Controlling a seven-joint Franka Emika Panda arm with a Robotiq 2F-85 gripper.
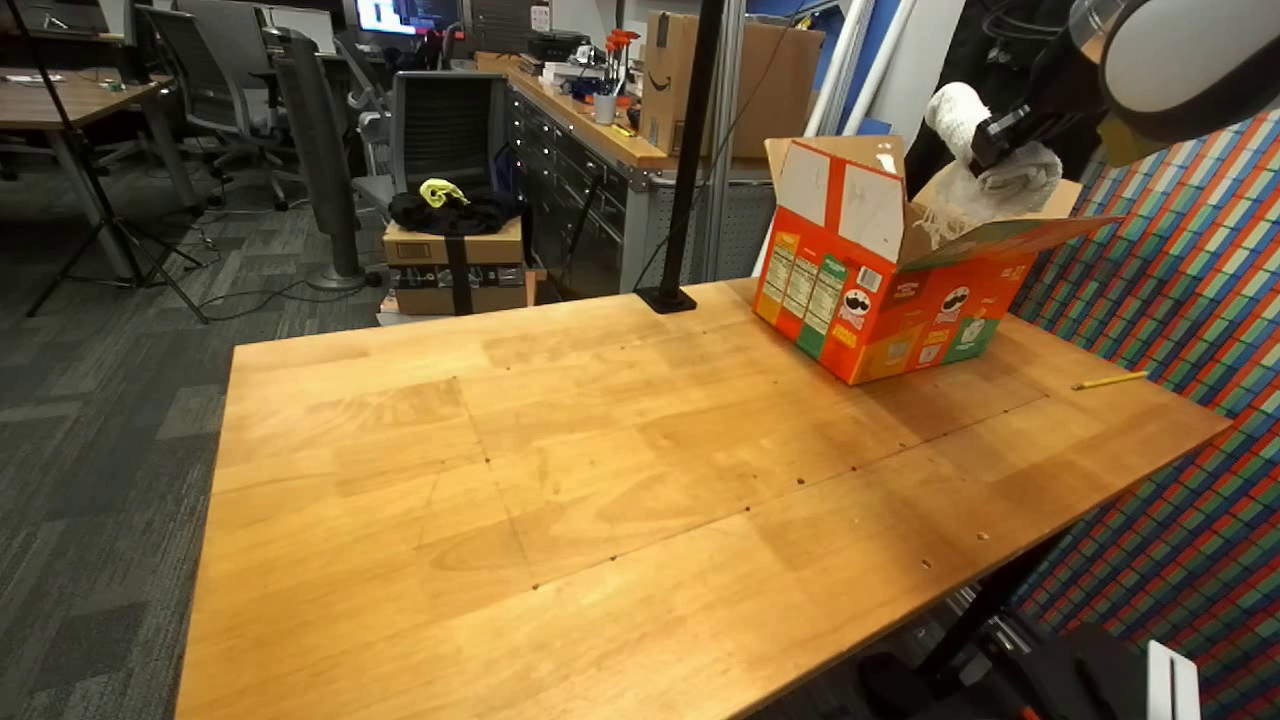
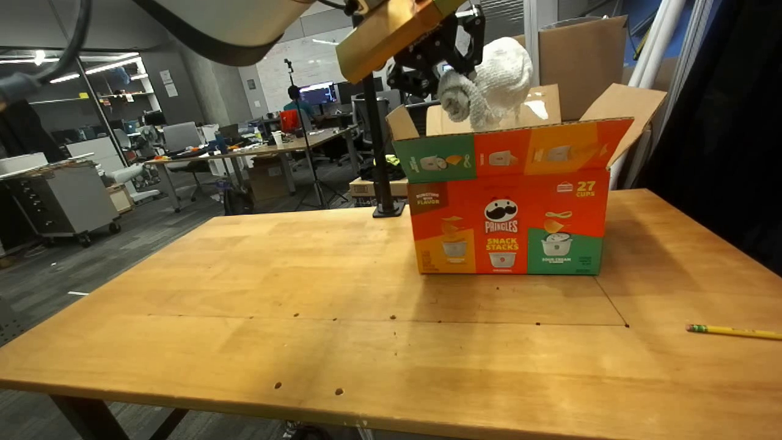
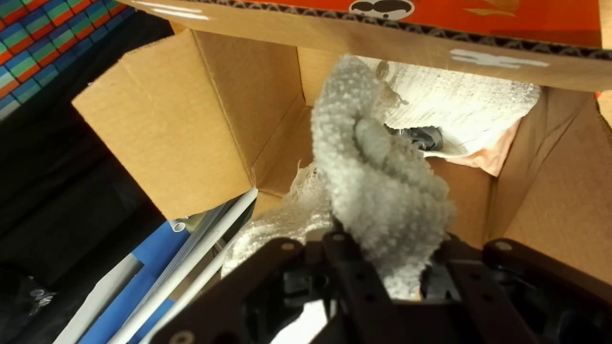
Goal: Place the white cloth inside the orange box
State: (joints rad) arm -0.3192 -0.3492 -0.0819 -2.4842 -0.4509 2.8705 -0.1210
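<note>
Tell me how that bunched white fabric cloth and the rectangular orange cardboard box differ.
Pose: the bunched white fabric cloth is held up in the black jointed claw, while the rectangular orange cardboard box stands on the light-brown wooden table.
Look: the cloth is plain and fuzzy; the box carries printed pictures and words.
Size: the cloth, bunched as it is, looks smaller than the box.
Both show in all three pictures.

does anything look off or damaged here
The held cloth looks worn: stringy threads hang from one edge, as if frayed. A stray pencil also lies on the table, apart from the box, with seemingly no part in this task.
</note>
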